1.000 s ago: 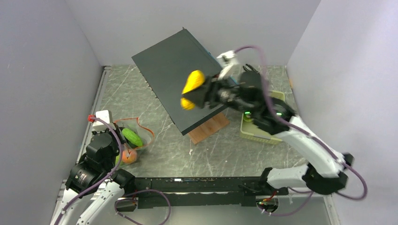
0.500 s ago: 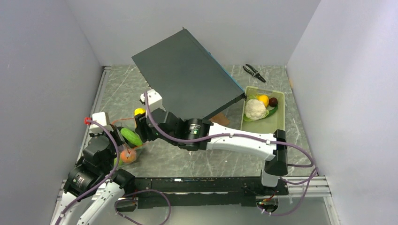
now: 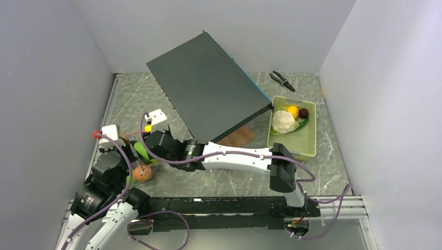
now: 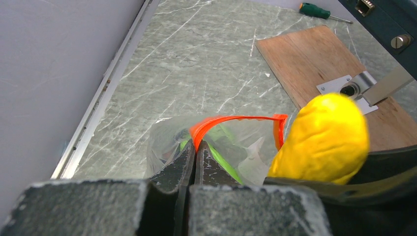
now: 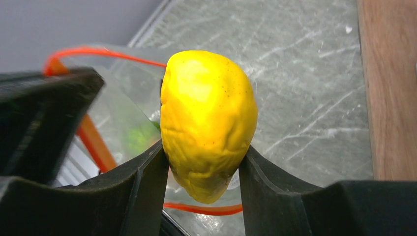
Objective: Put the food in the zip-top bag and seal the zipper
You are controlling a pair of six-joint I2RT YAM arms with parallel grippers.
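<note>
The clear zip-top bag (image 4: 236,147) lies at the table's left side, mouth held open. My left gripper (image 4: 195,144) is shut on its orange-red zipper (image 4: 231,118) at the near rim. A long green vegetable (image 3: 142,151) and an orange (image 3: 142,172) show through the plastic. My right gripper (image 5: 204,150) is shut on a yellow food piece (image 5: 209,118) and hangs right over the bag's mouth, the zipper (image 5: 91,140) looping around below it. In the top view the right arm reaches across the table to the bag (image 3: 136,156). A cauliflower (image 3: 283,121), a yellow piece (image 3: 292,111) and an eggplant (image 3: 303,112) stay in the tray.
The pale green tray (image 3: 311,140) stands at the right. A dark slanted panel (image 3: 208,88) leans over a wooden board (image 3: 237,139) mid-table. Pliers (image 3: 282,80) lie at the back right, a green-handled screwdriver (image 4: 319,11) past the board. Grey walls close in on the left and right.
My right arm has swung from above the tray across to the left with the yellow piece, ending over the bag's mouth. The left gripper has kept its hold on the zipper.
</note>
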